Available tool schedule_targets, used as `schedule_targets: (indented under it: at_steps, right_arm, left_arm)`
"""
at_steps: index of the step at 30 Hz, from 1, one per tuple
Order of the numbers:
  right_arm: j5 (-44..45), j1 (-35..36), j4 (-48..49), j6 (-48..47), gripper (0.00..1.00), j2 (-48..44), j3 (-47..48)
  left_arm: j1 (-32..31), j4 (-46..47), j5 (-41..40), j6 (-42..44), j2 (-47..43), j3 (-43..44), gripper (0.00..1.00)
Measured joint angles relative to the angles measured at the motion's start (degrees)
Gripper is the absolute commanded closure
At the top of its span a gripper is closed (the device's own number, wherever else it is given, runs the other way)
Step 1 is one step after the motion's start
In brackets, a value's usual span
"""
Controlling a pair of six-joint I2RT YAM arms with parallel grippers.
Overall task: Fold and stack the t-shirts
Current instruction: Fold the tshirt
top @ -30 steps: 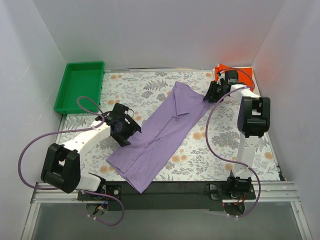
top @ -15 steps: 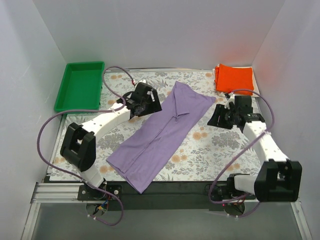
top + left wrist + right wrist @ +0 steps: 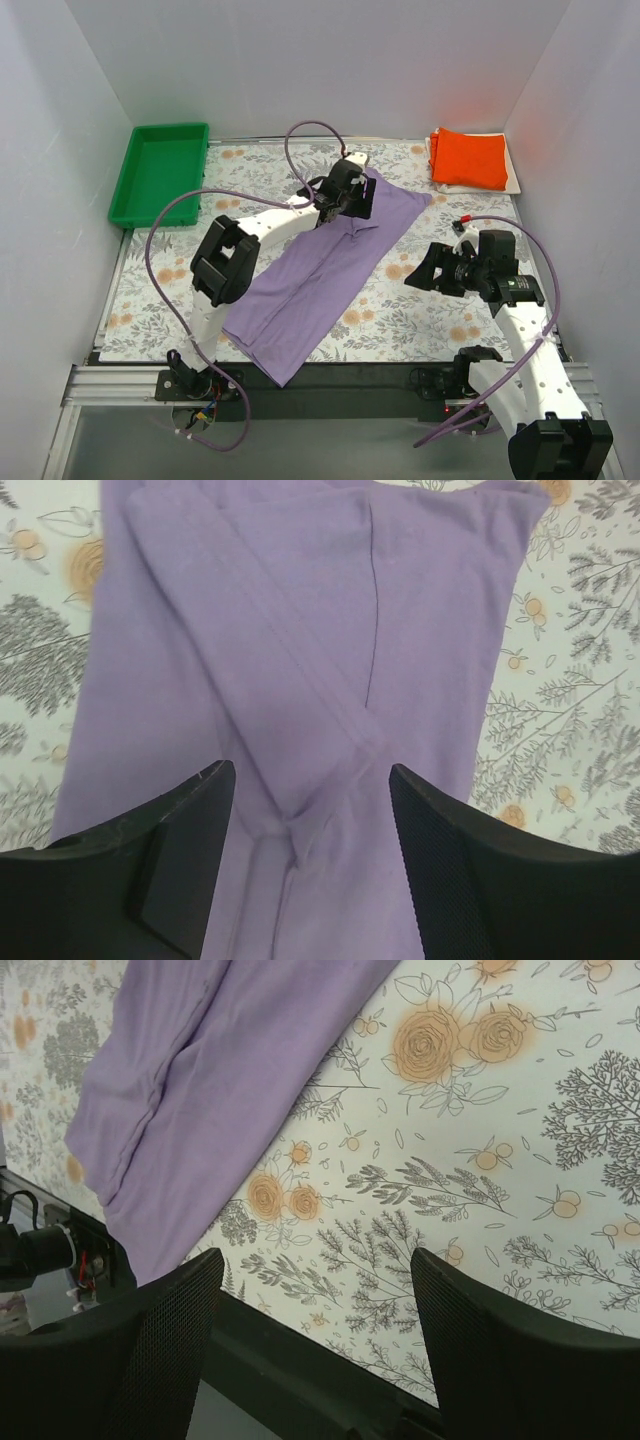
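Note:
A lavender t-shirt (image 3: 320,275) lies as a long diagonal strip across the flowered table, sides folded inward. My left gripper (image 3: 355,190) hovers open over its far end; in the left wrist view its dark fingers (image 3: 445,865) straddle a fold crease of the lavender t-shirt (image 3: 320,680) without holding it. My right gripper (image 3: 418,275) stands open right of the strip, over bare cloth-free table, and its wrist view shows the lavender t-shirt (image 3: 190,1100) at upper left. A bright orange folded t-shirt (image 3: 470,158) rests on a whitish folded one (image 3: 510,183) at the far right corner.
A green plastic tray (image 3: 160,172) sits at the far left corner. White walls close in three sides. The dark front rail (image 3: 300,1370) of the table runs just beyond my right fingers.
The left arm swung from the strip's left side up to its far end. The right arm withdrew from the orange stack toward the near right, its jaws widening.

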Motion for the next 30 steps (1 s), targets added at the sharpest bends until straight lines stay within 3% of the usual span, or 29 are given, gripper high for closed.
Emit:
schedule_targets:
  at_steps: [4, 10, 19, 27, 30]
  right_arm:
    - [-1.7, 0.0, -0.3, 0.6, 0.3, -1.7, 0.0]
    - [-2.1, 0.0, -0.9, 0.9, 0.29, -1.5, 0.0]
    - [-1.5, 0.0, -1.9, 1.2, 0.28, 0.6, 0.0]
    - [0.0, 0.0, -2.6, -0.2, 0.28, 7.7, 1.6]
    - [0.2, 0.0, -2.6, -1.4, 0.28, 10.1, 3.1]
  left_arm:
    - [-0.4, 2.0, 1.0, 2.8, 7.4, 4.9, 0.48]
    - [-0.5, 3.9, 1.0, 5.2, 18.0, 12.9, 0.48]
    - [0.4, 7.0, -3.8, 3.6, 22.8, 18.3, 0.48]
    - [9.5, 5.4, -6.7, -1.9, 24.5, 21.4, 0.48]
    - [14.3, 4.8, -7.8, -3.6, 24.5, 21.8, 0.41]
